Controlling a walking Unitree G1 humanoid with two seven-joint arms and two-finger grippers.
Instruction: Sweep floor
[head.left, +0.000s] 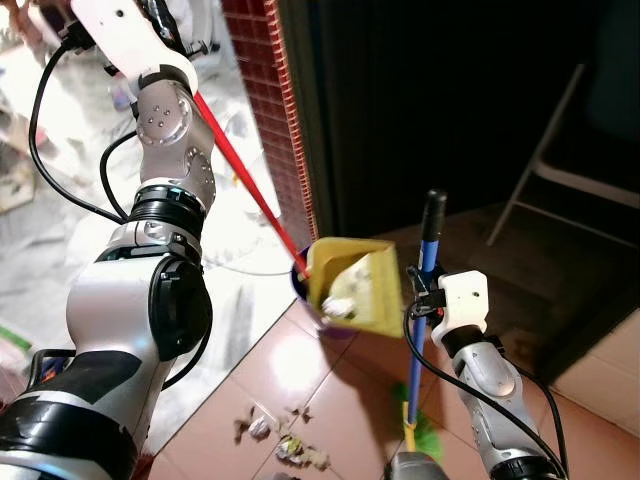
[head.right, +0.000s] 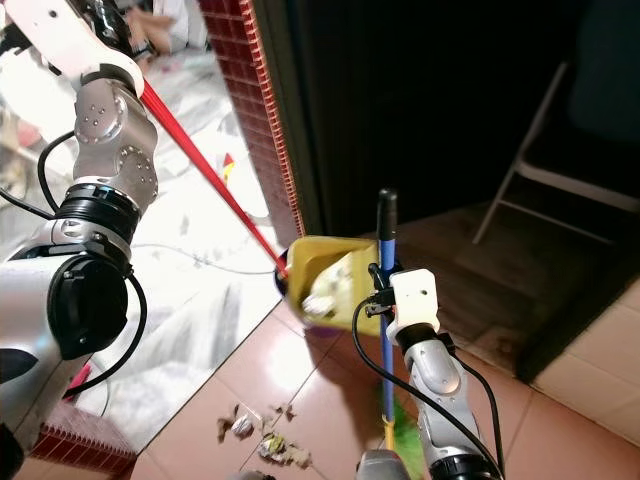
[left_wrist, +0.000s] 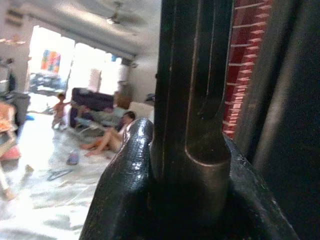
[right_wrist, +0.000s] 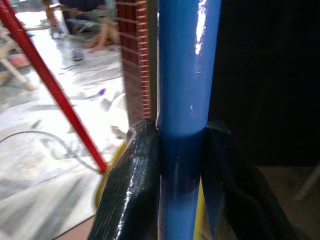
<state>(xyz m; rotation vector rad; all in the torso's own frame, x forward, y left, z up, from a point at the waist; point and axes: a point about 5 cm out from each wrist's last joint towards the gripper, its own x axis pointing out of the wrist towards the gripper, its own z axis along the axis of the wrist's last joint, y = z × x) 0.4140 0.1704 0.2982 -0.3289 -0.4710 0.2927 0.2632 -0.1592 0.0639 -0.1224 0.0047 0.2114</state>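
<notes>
Mid-frame, left gripper (left_wrist: 190, 165) clamps the tilted dustpan (head.left: 355, 285)'s handle, right gripper (right_wrist: 182, 165) the broom (head.left: 428, 262); paper (head.left: 342, 305) might spill.

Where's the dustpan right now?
The yellow dustpan hangs raised in the middle of the head views, on a red handle running up to the left arm, just left of the blue broom pole and above the litter on the tiles.

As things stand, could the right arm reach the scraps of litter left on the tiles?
Probably not directly: the right pincer is shut on the blue broom handle, held upright well above the litter. The broom's green bristles are near it, though.
</notes>
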